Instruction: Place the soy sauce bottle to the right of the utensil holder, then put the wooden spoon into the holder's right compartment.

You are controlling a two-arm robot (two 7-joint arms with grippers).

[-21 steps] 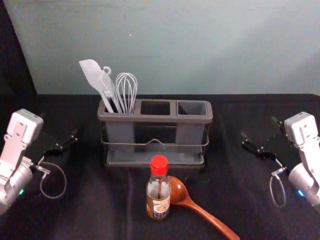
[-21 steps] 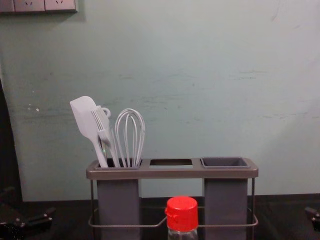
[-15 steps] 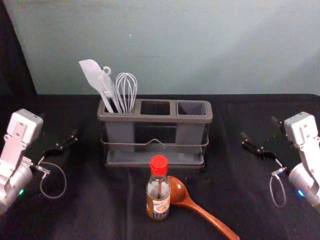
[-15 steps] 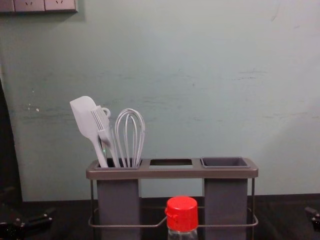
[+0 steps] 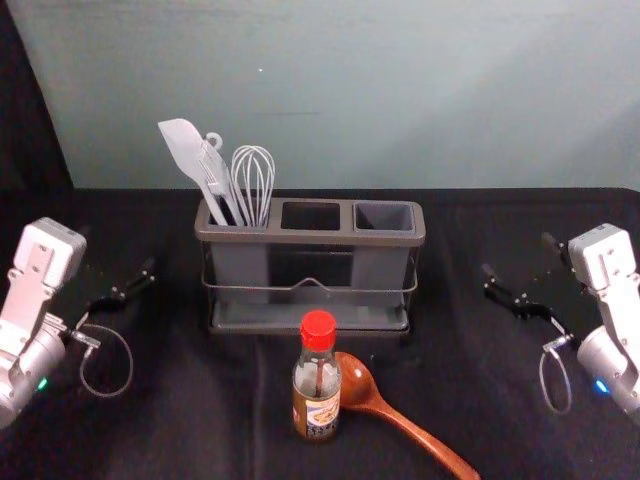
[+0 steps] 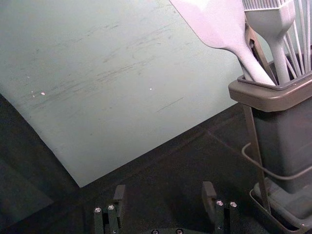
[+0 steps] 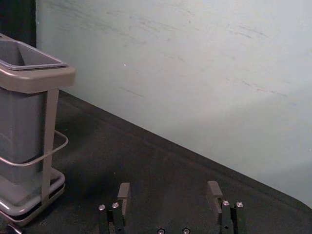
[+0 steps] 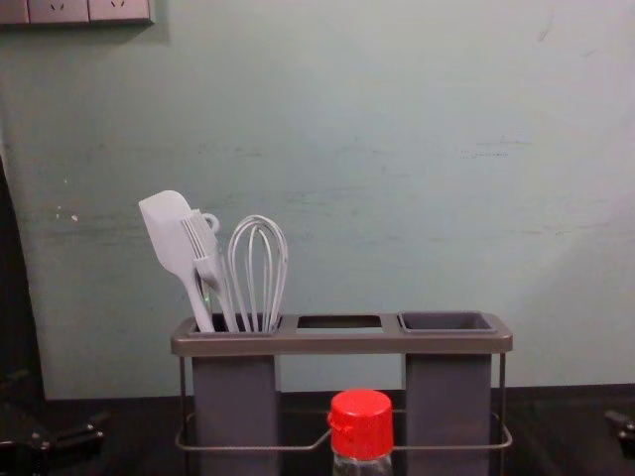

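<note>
My left gripper (image 5: 117, 249) and right gripper (image 5: 517, 254) flank the utensil holder (image 5: 310, 238), fingers spread; soy bottle (image 5: 317, 395) stands nearside, left of wooden spoon (image 5: 360, 385).

Even, moderate light washes the pale wall (image 5: 320, 90), with a soft, broad shadow on it toward two o'clock in the head view and toward four in the chest view. The black cloth (image 5: 180, 430) sinks into deep gloom, swallowing detail. Small glints sit on the red cap (image 5: 318, 328) and the wooden spoon (image 5: 354, 380), toward six o'clock in the head view. There, a green lamp (image 5: 42, 384) glows at eight o'clock, a blue one at four. In the left wrist view, the spatula (image 6: 219, 24) flares nearly white.
</note>
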